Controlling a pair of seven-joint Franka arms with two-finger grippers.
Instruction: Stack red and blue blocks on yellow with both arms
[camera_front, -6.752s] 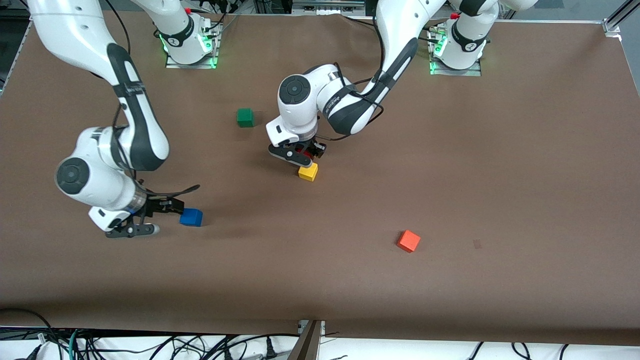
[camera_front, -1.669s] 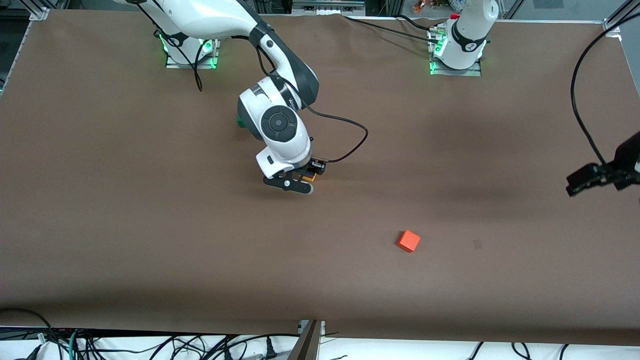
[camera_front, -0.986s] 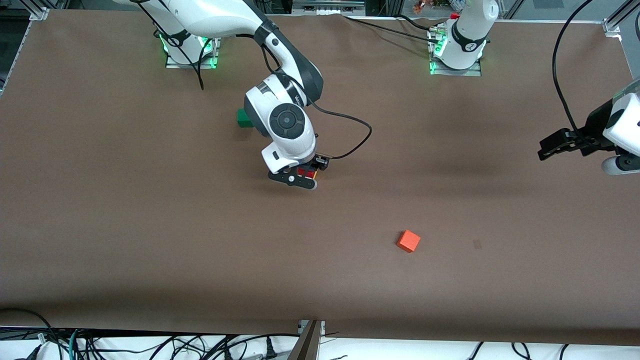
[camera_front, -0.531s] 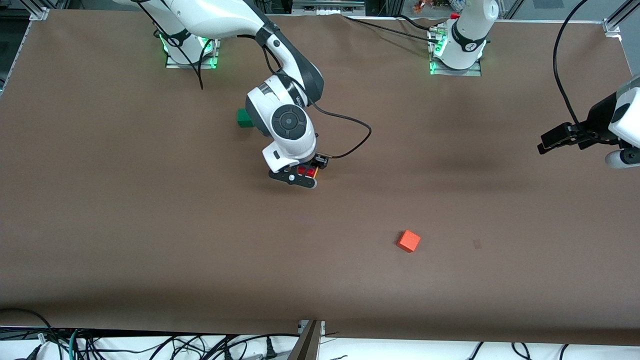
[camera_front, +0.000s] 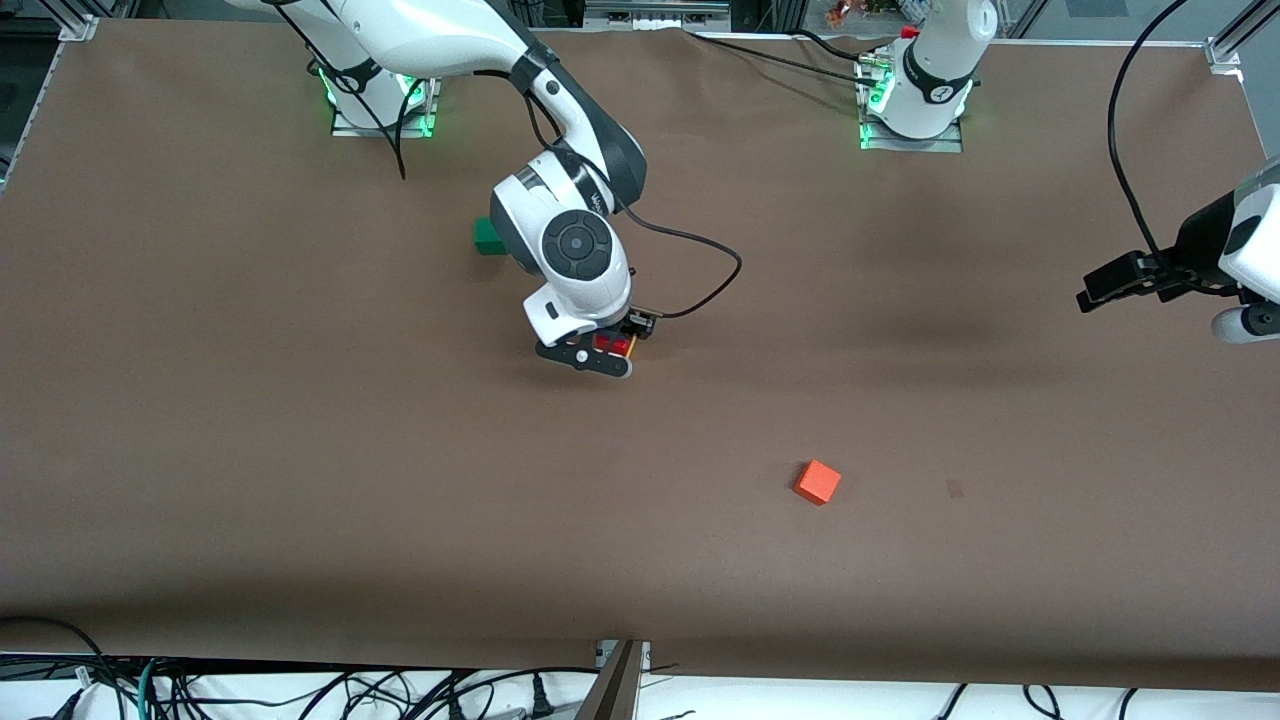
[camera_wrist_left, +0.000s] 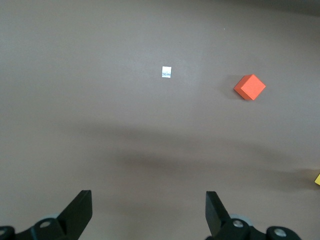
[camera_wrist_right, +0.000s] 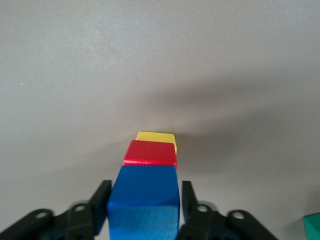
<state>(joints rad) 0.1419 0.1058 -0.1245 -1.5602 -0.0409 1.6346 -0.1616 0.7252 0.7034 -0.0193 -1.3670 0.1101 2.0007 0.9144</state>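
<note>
In the right wrist view the blue cube (camera_wrist_right: 145, 200) sits on the red cube (camera_wrist_right: 150, 154), which sits on the yellow cube (camera_wrist_right: 156, 136). My right gripper (camera_wrist_right: 145, 187) straddles the blue cube with a narrow gap at each fingertip, so it is slightly open. In the front view the right gripper (camera_front: 606, 350) hangs over the stack at mid-table. Only part of the red cube (camera_front: 611, 344) shows there, and the hand hides the blue cube. My left gripper (camera_front: 1096, 288) waits open and empty in the air over the left arm's end of the table, and its wrist view (camera_wrist_left: 148, 210) shows mostly bare table below.
An orange-red cube (camera_front: 818, 482) lies nearer to the front camera than the stack, toward the left arm's end, and also shows in the left wrist view (camera_wrist_left: 249, 87). A green cube (camera_front: 486, 236) lies farther from the front camera, partly hidden by the right arm. A black cable (camera_front: 700, 270) loops beside the right wrist.
The right gripper has carried the blue cube from the right arm's end of the table to the stack, and has barely moved in the last second. The left gripper has withdrawn to its end.
</note>
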